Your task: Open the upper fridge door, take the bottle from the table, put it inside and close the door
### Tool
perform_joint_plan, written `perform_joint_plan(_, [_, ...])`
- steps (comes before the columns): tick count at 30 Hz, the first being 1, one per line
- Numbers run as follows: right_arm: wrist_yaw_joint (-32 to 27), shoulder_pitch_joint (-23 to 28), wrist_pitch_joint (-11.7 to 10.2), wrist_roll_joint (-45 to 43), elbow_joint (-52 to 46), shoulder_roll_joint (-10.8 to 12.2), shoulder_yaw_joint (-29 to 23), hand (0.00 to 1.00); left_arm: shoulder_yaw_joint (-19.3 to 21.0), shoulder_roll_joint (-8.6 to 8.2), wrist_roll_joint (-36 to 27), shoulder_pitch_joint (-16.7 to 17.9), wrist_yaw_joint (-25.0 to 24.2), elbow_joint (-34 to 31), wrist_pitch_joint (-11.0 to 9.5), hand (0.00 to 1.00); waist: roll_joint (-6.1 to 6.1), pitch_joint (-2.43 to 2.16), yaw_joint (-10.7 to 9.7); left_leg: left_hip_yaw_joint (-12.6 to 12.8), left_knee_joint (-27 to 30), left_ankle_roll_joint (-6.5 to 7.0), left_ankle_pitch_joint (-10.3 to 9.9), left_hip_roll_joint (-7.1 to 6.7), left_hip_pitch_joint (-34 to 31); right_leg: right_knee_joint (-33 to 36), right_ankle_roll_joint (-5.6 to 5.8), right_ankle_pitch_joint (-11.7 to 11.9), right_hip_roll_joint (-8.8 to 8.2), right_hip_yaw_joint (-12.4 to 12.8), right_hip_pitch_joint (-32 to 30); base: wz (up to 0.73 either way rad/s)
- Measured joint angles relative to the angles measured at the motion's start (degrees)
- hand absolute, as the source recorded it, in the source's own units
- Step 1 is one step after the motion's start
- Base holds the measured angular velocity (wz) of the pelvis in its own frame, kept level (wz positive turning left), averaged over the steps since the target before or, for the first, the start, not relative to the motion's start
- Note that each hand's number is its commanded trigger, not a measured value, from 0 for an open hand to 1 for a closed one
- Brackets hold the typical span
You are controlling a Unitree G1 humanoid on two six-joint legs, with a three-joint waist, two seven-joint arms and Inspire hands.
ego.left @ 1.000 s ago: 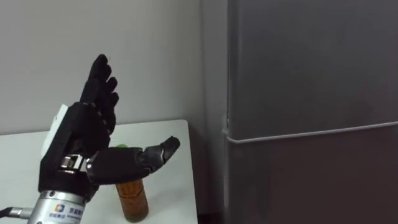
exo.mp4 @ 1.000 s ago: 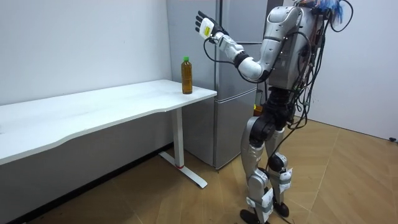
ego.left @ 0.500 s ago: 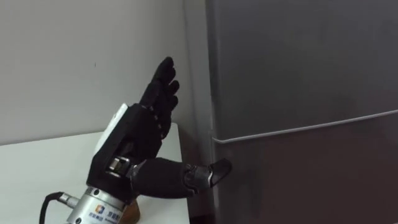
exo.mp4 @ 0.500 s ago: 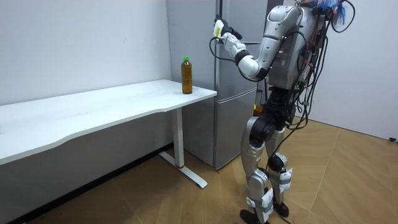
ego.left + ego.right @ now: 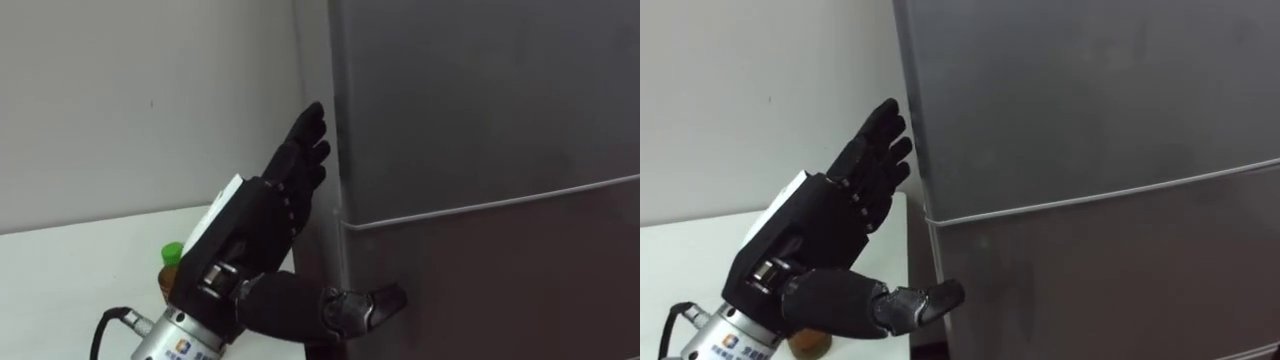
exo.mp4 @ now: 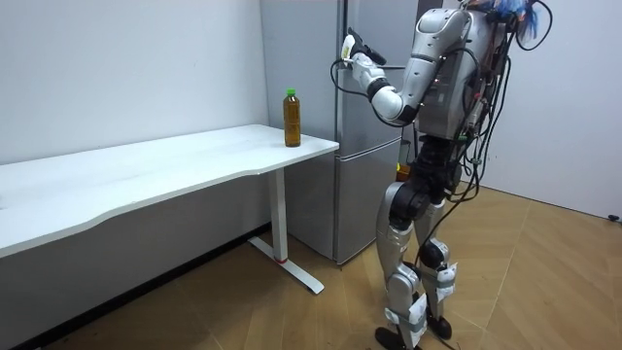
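- Since 1 s ago the left hand has swung off its spot above the bottle and across to the fridge. It holds nothing: the fingers are straight and spread, and the thumb is stretched out low.
- Farthest left, the white table stands against the wall. The bottle is upright near the table's right end, its green cap peeping out behind the wrist. It has not been picked up.
- Next, the fingertips lie along the left edge of the upper door, just above the seam. I cannot tell whether they touch it.
- This looks like a reach for the door's edge. The door has to open before the bottle can go in, so the hand is kept free for that.
- Rightmost, both the upper door and the lower door are shut. I see no handle, so the side edge is probably the only place to pull.
- The room view shows the robot standing upright before the fridge, with the table on the room view's left.
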Motion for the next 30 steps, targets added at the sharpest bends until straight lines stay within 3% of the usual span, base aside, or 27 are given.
perform_joint_plan(11, [0.0,-0.1,0.0,0.0,0.0,0.0,0.2,0.0,0.1,0.01,0.0,0.0,-0.2,0.0,0.3,0.0,-0.03,0.05,-0.4,0.0,-0.3,0.0,0.0,0.0,-0.1,0.0,0.0,0.0,0.01,0.0,-0.1,0.0])
perform_joint_plan(12, [0.0,-0.1,0.0,0.0,0.0,0.0,0.2,0.0,0.1,0.01,0.0,0.0,-0.2,0.0,0.3,0.04,-0.02,0.06,-0.4,0.0,-0.3,0.0,0.0,0.0,-0.1,0.0,0.0,0.0,0.01,0.0,-0.1,0.0])
perform_joint_plan(14, [0.0,-0.1,0.0,0.0,0.0,0.0,0.1,0.0,0.1,0.01,0.0,0.0,-0.2,0.0,0.5,0.63,0.0,0.07,-0.4,0.0,-0.3,0.0,0.0,0.0,-0.2,0.0,0.0,0.0,0.01,0.0,-0.1,0.0])
perform_joint_plan(15, [0.0,-0.1,0.0,0.0,0.0,0.0,0.1,0.0,0.1,0.01,0.0,0.0,-0.3,0.0,0.6,0.75,0.01,0.08,-0.4,0.0,-0.3,0.0,0.0,0.0,-0.2,0.0,0.0,0.0,0.02,0.0,-0.1,0.0])
perform_joint_plan(16, [0.0,-0.1,0.0,0.0,0.0,0.0,0.1,0.0,0.1,0.01,0.0,0.0,-0.3,0.0,0.7,0.98,0.02,0.08,-0.4,-0.1,-0.3,0.0,0.0,0.0,-0.3,0.0,0.0,0.0,0.02,0.0,-0.2,0.0])
perform_joint_plan(23, [0.0,-0.2,0.0,0.0,0.0,0.0,0.2,0.0,2.4,-0.22,0.0,0.0,1.4,0.1,0.8,1.0,-0.02,0.12,-0.3,-0.3,-0.3,0.0,0.0,-0.04,-0.3,-0.1,0.0,0.0,0.01,0.1,-0.2,0.0])
perform_joint_plan(26, [0.0,-0.4,0.0,0.0,0.2,0.0,0.5,0.0,2.5,-0.32,0.0,0.0,1.3,-0.2,0.7,0.85,-0.04,0.13,-0.3,-0.2,-0.3,0.0,0.0,-0.04,-0.2,-0.1,0.0,0.0,0.01,0.1,-0.2,0.0])
perform_joint_plan(30, [0.0,-0.7,0.0,0.0,0.7,0.0,0.5,0.0,1.1,-0.31,0.0,0.0,1.0,-0.4,0.6,0.79,-0.14,0.21,-0.4,-0.2,-0.3,0.0,0.0,-0.05,-0.1,-0.1,0.0,0.0,0.01,0.1,-0.1,0.0])
